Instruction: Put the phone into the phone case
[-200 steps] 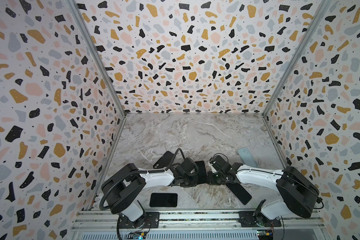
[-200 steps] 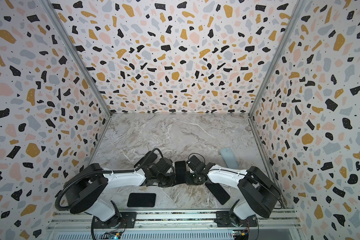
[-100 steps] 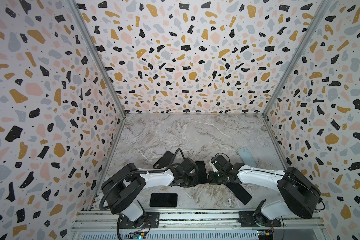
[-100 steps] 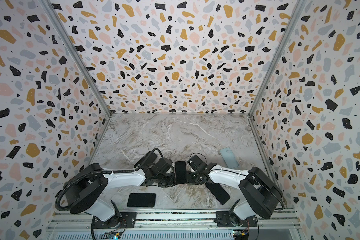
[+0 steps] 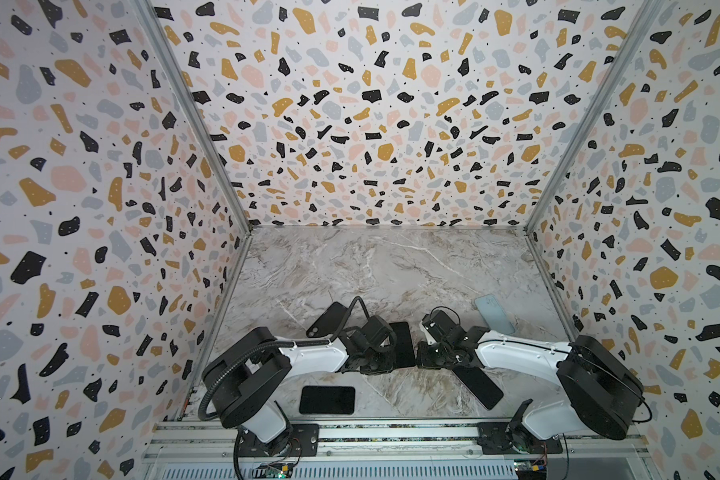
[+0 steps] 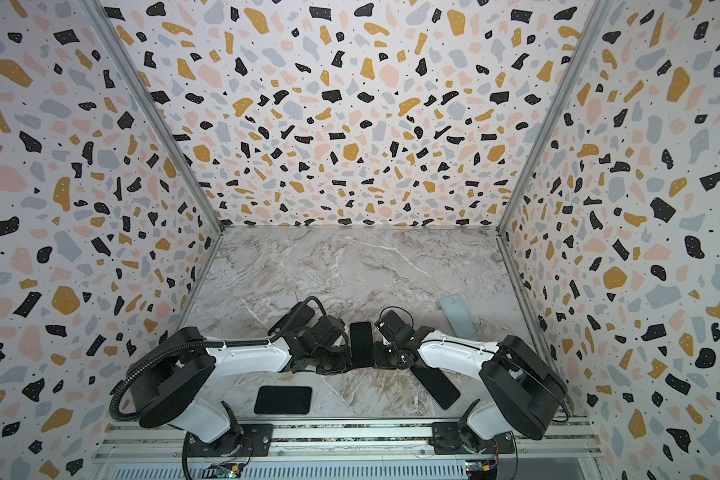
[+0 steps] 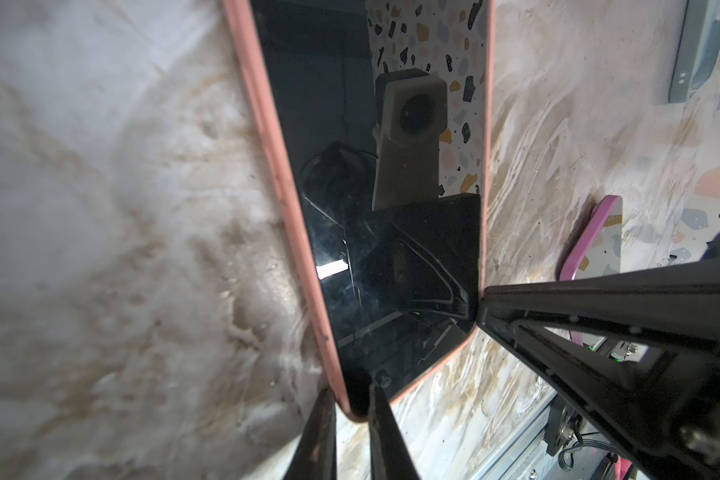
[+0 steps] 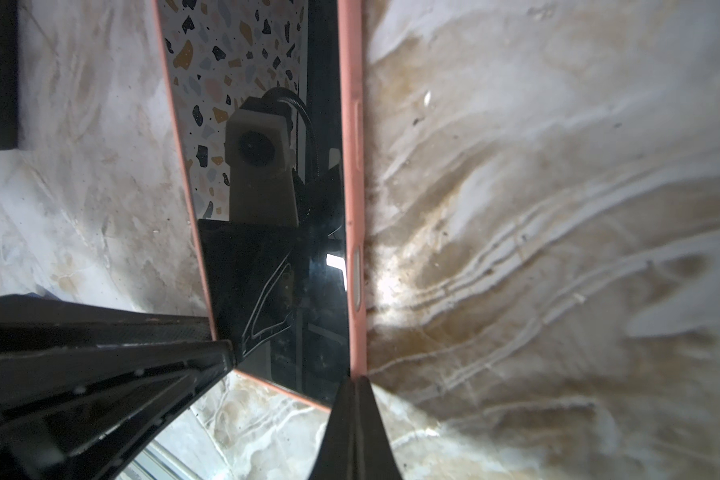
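A phone with a black glass face (image 7: 371,208) sits inside a salmon-pink phone case (image 7: 267,137), mid-table in both top views (image 5: 403,343) (image 6: 361,344). My left gripper (image 7: 352,399) is shut on the case's near corner, one finger on each side of the rim. From the other side, my right gripper (image 8: 352,384) is shut with nothing between its fingers. Its tip touches the case's (image 8: 352,166) other near corner. In a top view the left gripper (image 5: 393,362) and right gripper (image 5: 419,360) flank the phone's near end.
A black phone (image 5: 327,400) lies by the front rail. Another dark phone with a magenta rim (image 5: 476,384) (image 7: 591,237) lies under the right arm. A black case (image 5: 327,318) is behind the left arm, and a light blue case (image 5: 493,313) is at back right by the wall.
The right gripper's jaws have closed fully and its tip now rests at the case's corner. The left gripper keeps its hold, and the phone has barely moved.
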